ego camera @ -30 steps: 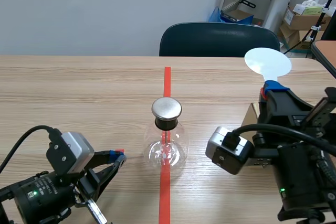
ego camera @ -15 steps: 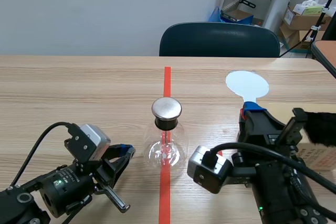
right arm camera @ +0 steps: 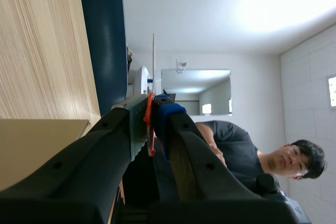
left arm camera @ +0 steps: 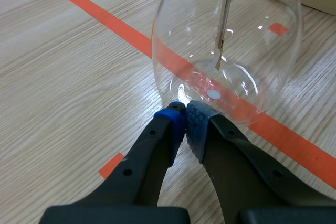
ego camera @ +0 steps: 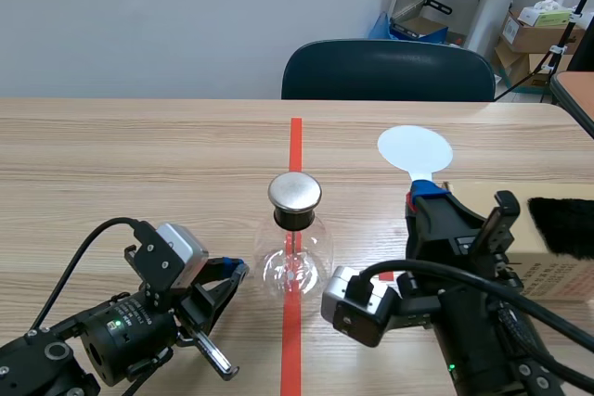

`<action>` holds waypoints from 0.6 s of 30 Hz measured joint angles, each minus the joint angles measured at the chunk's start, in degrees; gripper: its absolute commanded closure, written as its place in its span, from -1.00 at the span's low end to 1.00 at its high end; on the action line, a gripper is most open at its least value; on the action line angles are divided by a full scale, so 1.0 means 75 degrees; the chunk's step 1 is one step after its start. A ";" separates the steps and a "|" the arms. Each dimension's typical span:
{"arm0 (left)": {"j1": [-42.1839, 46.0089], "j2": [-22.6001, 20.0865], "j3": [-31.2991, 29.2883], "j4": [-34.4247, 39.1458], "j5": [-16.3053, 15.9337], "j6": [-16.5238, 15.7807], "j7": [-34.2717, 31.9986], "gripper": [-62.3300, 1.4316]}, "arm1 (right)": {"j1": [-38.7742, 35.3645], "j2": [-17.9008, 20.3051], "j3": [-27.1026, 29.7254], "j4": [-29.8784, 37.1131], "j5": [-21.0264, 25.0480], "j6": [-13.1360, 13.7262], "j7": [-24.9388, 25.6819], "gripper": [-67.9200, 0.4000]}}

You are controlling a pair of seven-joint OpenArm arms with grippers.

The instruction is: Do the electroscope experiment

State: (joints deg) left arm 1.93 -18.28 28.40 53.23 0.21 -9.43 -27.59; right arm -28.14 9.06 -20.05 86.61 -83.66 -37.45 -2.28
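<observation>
Task thing: the electroscope [ego camera: 295, 261], a clear round glass flask with a metal cap [ego camera: 294, 192], stands upright mid-bench on the orange-red tape line [ego camera: 295, 141]; a thin rod [left arm camera: 224, 22] hangs inside it

Left tool [ego camera: 237, 270]: clenched on nothing, pads pressed together, set low at the flask's foot on the robot's left; the tips sit at the glass wall, and I cannot tell whether they touch it or stop just short

Right tool [ego camera: 425, 190]: grasping a white disc [ego camera: 415, 148] by its stem; the disc stands above the fingers, to the right of the flask and farther back, well apart from the cap

Bench [ego camera: 139, 155]: also carries a cardboard box [ego camera: 557, 274] at the right, with a black furry piece [ego camera: 562, 224] lying on top of it

Step in hand: likely the approach, with the disc carried toward the cap while the left tool braces the flask; the disc is not yet over the cap

Next move calls for: swinging the disc to the left and lowering it until it is close above or on the cap, slowly, with the arm kept off the glass

Care: the flask is round and light-looking, so any push from the left tool should stay gentle or it may slide along the tape or tip
</observation>
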 measured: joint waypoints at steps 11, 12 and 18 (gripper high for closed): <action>0.0017 0.0000 0.0000 0.0000 0.0000 -0.0003 0.0396 0.82 | -0.0003 0.0000 0.0000 0.0000 0.0000 -0.0119 0.0064 0.94; 0.0017 0.0000 0.0000 0.0000 0.0000 -0.0003 0.0396 0.82 | -0.0003 0.0000 0.0000 0.0000 0.0000 -0.0119 0.0067 0.94; 0.0017 0.0000 0.0000 0.0000 0.0000 -0.0003 0.0393 0.82 | -0.0003 0.0000 0.0000 0.0000 0.0000 -0.0119 0.0061 0.94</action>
State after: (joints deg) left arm 2.07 -18.28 28.40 53.23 0.21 -9.45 -24.64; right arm -28.16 9.06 -20.05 86.61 -83.66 -38.35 -1.83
